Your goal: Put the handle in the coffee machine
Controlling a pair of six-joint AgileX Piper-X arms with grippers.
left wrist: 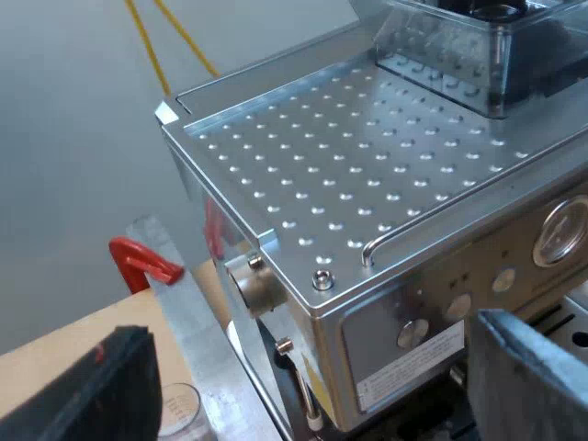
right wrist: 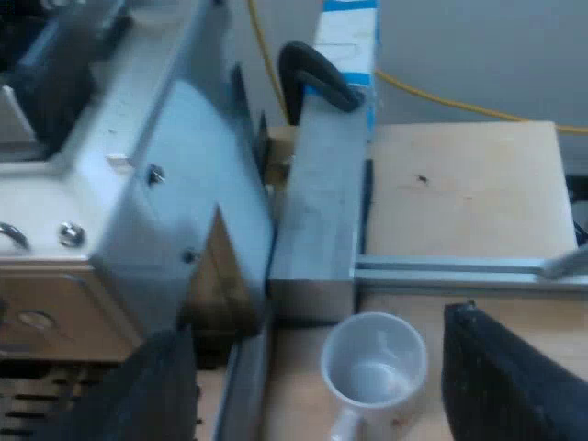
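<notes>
Left arm up high, angled down over the top front corner of the espresso machine (left wrist: 367, 184). Left tool (left wrist: 310, 329) spread wide, black fingers (left wrist: 101, 390) holding and touching nothing. Machine is brushed steel with a dimpled flat top; smoky clear plastic bean hopper (left wrist: 469, 46) on top, round gauge (left wrist: 562, 230) and round buttons on the front. Clear measuring glass (left wrist: 179, 409) on the tabletop (left wrist: 55, 335) below, near one finger. Red curved piece (left wrist: 142, 262) beside the machine's side, can't tell what it is.

Right arm low, looking down beside the machine's side panel (right wrist: 165, 184). Right tool (right wrist: 317, 323) also wide, empty. White glossy mug (right wrist: 372, 367) upright on the pale wood tabletop (right wrist: 459, 193), between the fingers, not touched. Grey aluminium bar (right wrist: 317, 211) just beyond the mug, against the machine.
</notes>
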